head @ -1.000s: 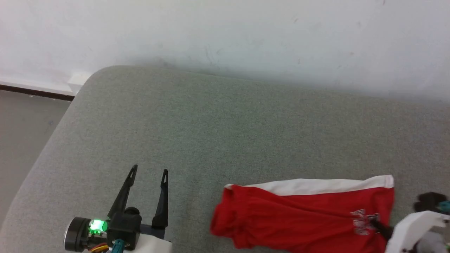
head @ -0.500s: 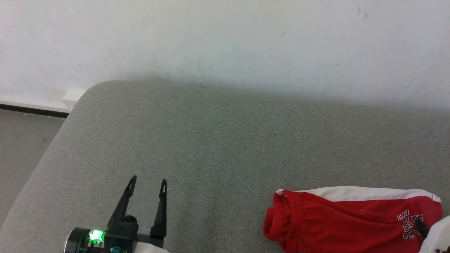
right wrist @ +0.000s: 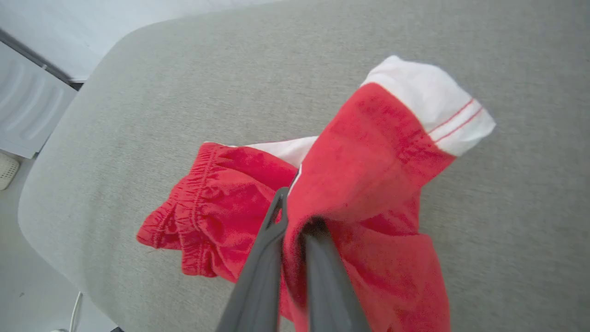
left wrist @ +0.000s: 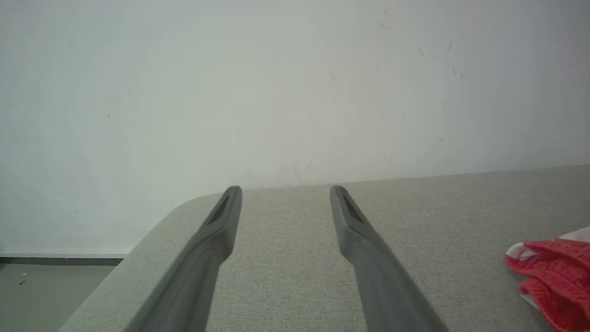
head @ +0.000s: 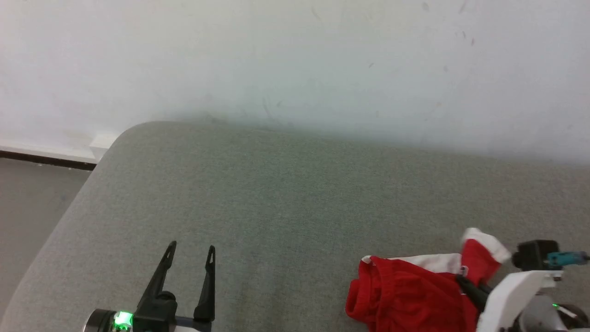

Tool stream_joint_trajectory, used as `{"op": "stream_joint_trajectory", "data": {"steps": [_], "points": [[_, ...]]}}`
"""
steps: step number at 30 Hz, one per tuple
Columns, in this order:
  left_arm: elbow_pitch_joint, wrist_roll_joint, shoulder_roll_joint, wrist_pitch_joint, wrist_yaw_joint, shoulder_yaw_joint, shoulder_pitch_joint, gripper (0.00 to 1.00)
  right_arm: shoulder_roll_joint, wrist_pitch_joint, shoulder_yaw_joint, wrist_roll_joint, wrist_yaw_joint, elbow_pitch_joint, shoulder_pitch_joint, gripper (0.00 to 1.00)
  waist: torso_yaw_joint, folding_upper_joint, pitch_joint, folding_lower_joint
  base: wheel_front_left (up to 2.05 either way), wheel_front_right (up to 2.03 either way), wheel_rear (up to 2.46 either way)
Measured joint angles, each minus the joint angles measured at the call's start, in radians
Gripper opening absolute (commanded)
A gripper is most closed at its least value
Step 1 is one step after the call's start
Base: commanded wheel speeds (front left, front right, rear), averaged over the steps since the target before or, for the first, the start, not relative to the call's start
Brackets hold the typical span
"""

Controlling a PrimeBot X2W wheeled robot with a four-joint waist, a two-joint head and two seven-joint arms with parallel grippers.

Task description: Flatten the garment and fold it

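Observation:
The garment (head: 405, 295), red shorts with a white side stripe, lies bunched at the lower right of the grey cushion. My right gripper (head: 463, 281) is shut on a red leg of it and holds that leg's white-edged hem lifted off the cushion. In the right wrist view the garment (right wrist: 368, 157) drapes over the right gripper (right wrist: 295, 216), with the gathered waistband resting on the cushion at the left. My left gripper (head: 190, 251) hovers open and empty at the lower left, well apart from the garment (left wrist: 555, 272). The left gripper (left wrist: 286, 193) points toward the wall.
The grey upholstered cushion (head: 276, 198) ends in a rounded corner at the left, with bare floor (head: 32, 193) beyond it. A white wall (head: 295, 60) stands right behind the cushion. A white ribbed panel (right wrist: 27, 110) stands beside the cushion's corner.
The head camera has tilted and turned. My right gripper has lifted the gripped leg up and toward the waistband, so the flat shorts are now bunched. The left gripper stays open.

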Motion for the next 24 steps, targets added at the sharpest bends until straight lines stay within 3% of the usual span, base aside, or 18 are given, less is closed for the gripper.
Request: {"op": "stream_joint_trajectory", "data": {"steps": [8, 17, 19, 24], "points": [[0.000, 0.014, -0.010, 0.000, -0.018, 0.020, 0.000, 1.00, 0.075, 0.036, 0.118, 0.007, 0.000, -0.043, -0.005, 0.00, 0.042, 0.0000, 0.005, 0.0000, 0.00, 0.00, 0.00], [0.015, 0.018, -0.030, 0.000, -0.037, 0.026, -0.001, 1.00, 0.092, -0.008, 0.203, -0.054, 0.000, 0.065, -0.058, 0.00, 0.093, 0.0000, 0.029, 0.0000, 0.00, 0.00, 0.00], [0.018, 0.022, -0.032, 0.000, -0.041, 0.027, -0.001, 1.00, 0.078, -0.034, 0.223, -0.087, 0.000, 0.091, -0.074, 1.00, 0.102, 0.0000, 0.036, 0.0000, 0.00, 0.00, 0.00], [0.026, 0.023, -0.038, 0.000, -0.048, 0.036, -0.002, 1.00, 0.074, -0.072, 0.317, -0.076, 0.000, 0.103, -0.107, 1.00, 0.116, 0.0000, 0.050, 0.0000, 0.00, 0.00, 0.00]]}}
